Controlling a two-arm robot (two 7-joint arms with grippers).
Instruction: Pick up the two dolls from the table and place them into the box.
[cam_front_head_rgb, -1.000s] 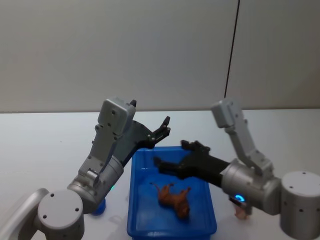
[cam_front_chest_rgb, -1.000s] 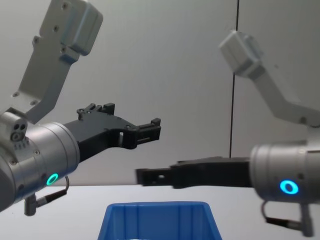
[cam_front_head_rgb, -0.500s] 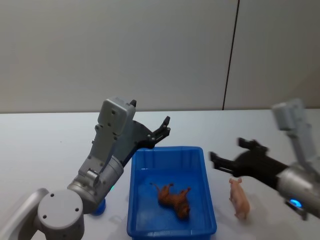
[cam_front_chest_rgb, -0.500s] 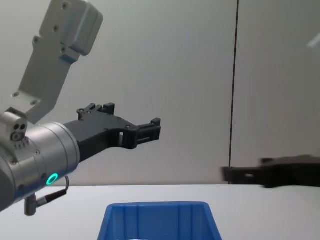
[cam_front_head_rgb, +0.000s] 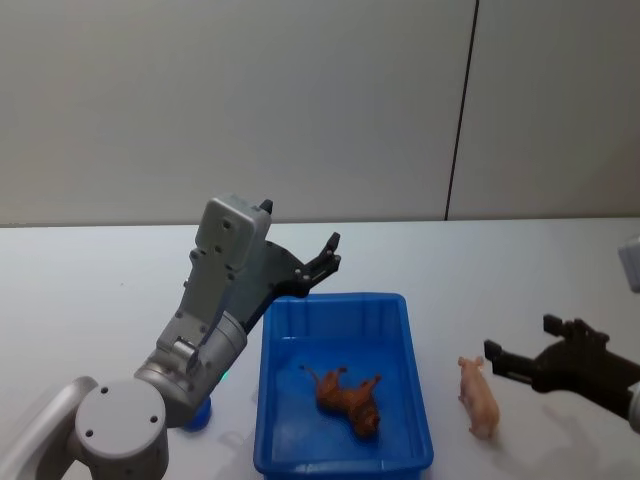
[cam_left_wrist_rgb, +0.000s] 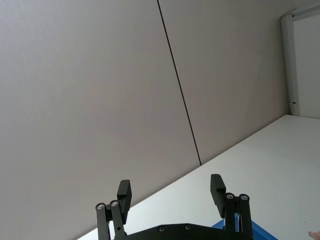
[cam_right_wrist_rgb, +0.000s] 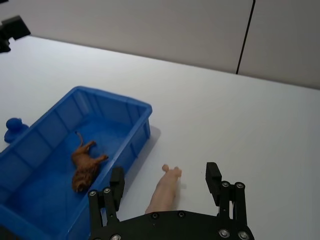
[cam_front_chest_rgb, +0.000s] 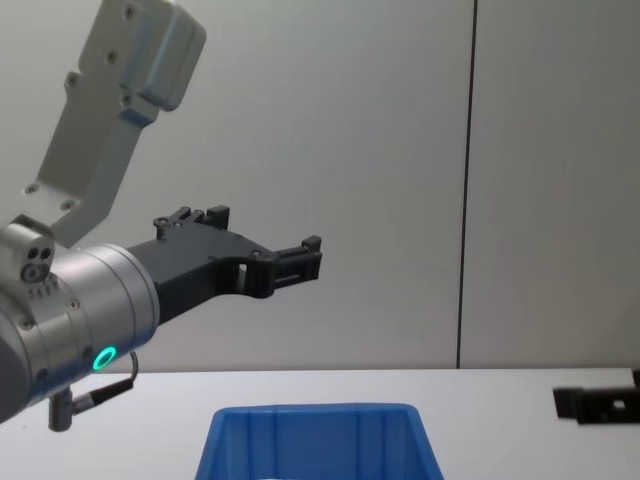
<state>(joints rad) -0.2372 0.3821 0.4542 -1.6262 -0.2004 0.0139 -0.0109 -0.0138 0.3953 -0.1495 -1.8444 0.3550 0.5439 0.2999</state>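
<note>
The right tool (cam_right_wrist_rgb: 165, 176) hangs low, fingers spread wide and empty, close by the pink pig doll (cam_front_head_rgb: 480, 395), which lies on the white counter (cam_front_head_rgb: 100, 270) just right of the blue box (cam_front_head_rgb: 335, 298). The brown lion doll (cam_front_head_rgb: 348, 395) lies inside the box. The left tool (cam_left_wrist_rgb: 170, 189), also spread and empty, is raised above the box's far left corner.

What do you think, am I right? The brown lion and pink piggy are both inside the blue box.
Not quite. The brown lion is inside the blue box, but the pink piggy lies on the table beside it; the head view shows this.
</note>
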